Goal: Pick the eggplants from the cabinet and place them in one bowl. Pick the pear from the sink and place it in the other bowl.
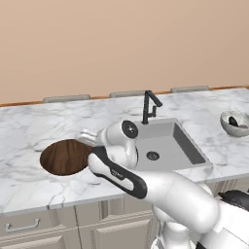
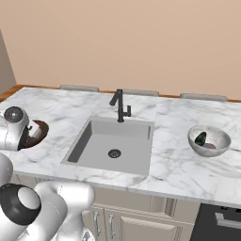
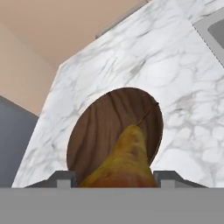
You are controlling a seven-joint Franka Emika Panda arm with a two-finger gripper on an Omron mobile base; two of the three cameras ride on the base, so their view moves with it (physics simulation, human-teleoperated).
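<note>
1. Pincer (image 3: 117,181) pinches the pear (image 3: 124,159) between its two tips, stem pointing away from the hand.
2. That pear hangs over the brown bowl (image 3: 94,127), which sits on the counter (image 1: 29,129) left of the sink (image 1: 170,141); the grip seems kept so the fruit does not drop before it is low and centred.
3. Across the sink, the grey bowl (image 2: 209,141) already holds dark eggplants (image 2: 201,139), so the brown one is judged the pear's place.
4. The sink basin looks bare apart from its drain.
5. Open marble surrounds the brown bowl on all sides; the counter's front edge lies near it, and the tap (image 1: 150,106) stands well apart, so lowering and lifting away look unobstructed.
</note>
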